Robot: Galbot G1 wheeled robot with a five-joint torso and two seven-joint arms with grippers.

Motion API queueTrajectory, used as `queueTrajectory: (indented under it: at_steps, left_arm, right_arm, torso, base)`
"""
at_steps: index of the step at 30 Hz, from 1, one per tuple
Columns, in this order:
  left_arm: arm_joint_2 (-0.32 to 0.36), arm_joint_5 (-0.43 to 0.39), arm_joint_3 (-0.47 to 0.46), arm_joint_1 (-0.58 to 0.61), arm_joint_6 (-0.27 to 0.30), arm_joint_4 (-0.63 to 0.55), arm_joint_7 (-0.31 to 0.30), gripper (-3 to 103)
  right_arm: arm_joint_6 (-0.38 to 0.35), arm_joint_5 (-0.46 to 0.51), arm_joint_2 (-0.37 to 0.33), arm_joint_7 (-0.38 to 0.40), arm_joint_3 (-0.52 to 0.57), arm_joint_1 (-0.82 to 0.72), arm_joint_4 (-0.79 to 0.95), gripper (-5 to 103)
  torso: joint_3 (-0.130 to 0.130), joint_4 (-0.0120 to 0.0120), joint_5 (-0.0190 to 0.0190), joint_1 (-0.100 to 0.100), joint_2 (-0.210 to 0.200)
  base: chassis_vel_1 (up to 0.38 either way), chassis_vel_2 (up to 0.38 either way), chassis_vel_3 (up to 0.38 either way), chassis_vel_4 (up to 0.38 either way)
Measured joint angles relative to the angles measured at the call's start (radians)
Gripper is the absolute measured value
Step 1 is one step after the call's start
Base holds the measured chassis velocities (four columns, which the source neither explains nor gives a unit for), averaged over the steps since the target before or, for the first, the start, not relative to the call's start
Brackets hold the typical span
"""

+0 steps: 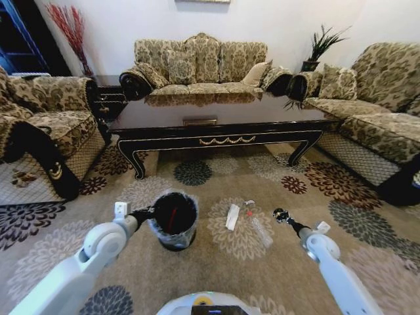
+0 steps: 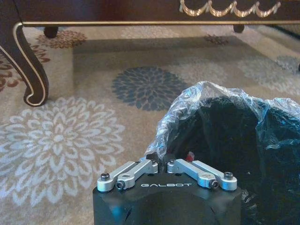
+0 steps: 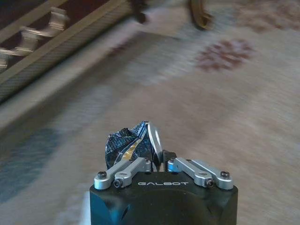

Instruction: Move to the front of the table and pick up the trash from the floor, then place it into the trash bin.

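Here, your right hand (image 3: 157, 157) is clenched on a crumpled dark wrapper (image 3: 125, 143), a piece of the trash, held up off the floor (image 1: 216, 262); in the head view that hand sits low on the right, near the remaining litter. Three pieces lie on the carpet between your arms: a white oblong wrapper (image 1: 232, 216), just beside it a clear bottle (image 1: 258, 228) with a red cap, and a small whitish scrap just beyond the cap. The trash bin (image 1: 174, 220), black with a crinkled liner (image 2: 206, 101) over its rim, stands on the floor to the left of them. Your left hand (image 2: 165, 159) is at the bin's rim, its fingers drawn in against the liner, so it appears to be gripping the bin's edge. Beyond all this the table (image 1: 216, 128), dark with gold scrollwork, stands across the room with sofas behind and to both sides. You are already in front of the table, one piece is in hand but not yet dropped in, and three pieces are left on the floor.
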Motion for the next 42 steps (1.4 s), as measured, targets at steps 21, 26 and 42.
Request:
queueTrajectory:
  at_steps: [21, 26, 42]
  left_arm:
    - [-0.005, -0.204, 0.477, -0.523, 0.027, 0.105, -0.060, 4]
    - [-0.061, -0.227, 0.620, -0.642, 0.021, 0.142, -0.076, 4]
    - [-0.172, -0.228, 0.736, -0.716, 0.011, 0.175, -0.110, 4]
  right_arm:
    - [-0.014, -0.149, -0.092, 0.010, 0.024, -0.228, 0.614, 10]
    - [-0.007, -0.208, -0.127, -0.029, 0.013, -0.284, 0.708, 10]
    - [0.027, -0.387, -0.118, -0.121, 0.001, -0.404, 0.776, 14]
  torso:
    - [0.000, 0.0002, 0.0003, 0.000, 0.000]
    - [0.000, 0.0003, 0.0003, 0.000, 0.000]
    - [0.000, 0.0002, 0.0003, 0.000, 0.000]
  base:
    - [0.000, 0.000, 0.000, 0.000]
    - [0.000, 0.000, 0.000, 0.000]
    - [0.000, 0.000, 0.000, 0.000]
